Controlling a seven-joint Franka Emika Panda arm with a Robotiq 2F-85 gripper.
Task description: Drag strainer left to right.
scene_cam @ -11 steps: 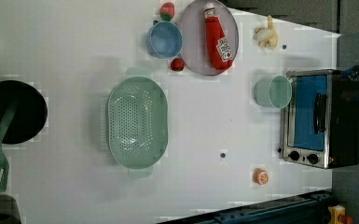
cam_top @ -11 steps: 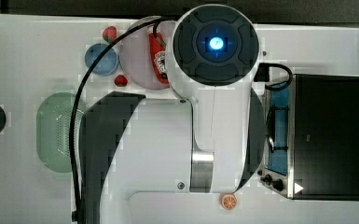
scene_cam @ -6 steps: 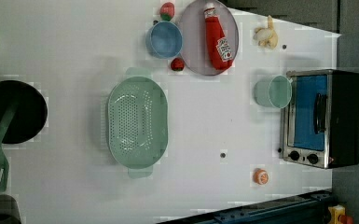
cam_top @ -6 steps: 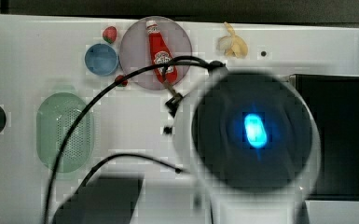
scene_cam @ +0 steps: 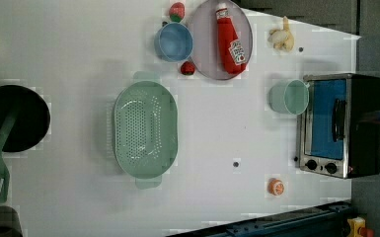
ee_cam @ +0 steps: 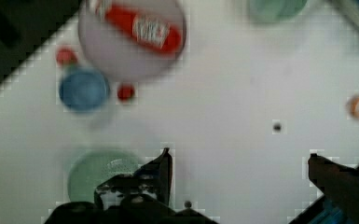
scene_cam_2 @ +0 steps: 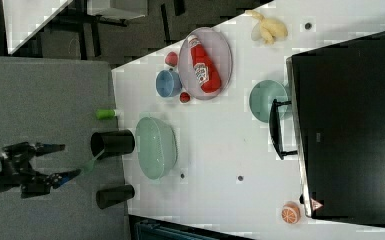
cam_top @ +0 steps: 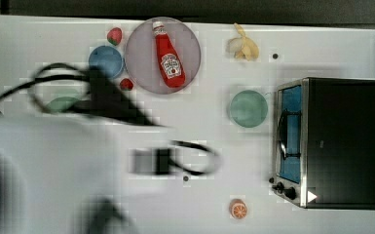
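The mint-green strainer sits on the white desk at the left view's middle, below the blue bowl. The end effector hangs released, fingers spread wide, touching nothing.

No text can be read; a white label is seen on the ketchup bottle, but it is illegible.
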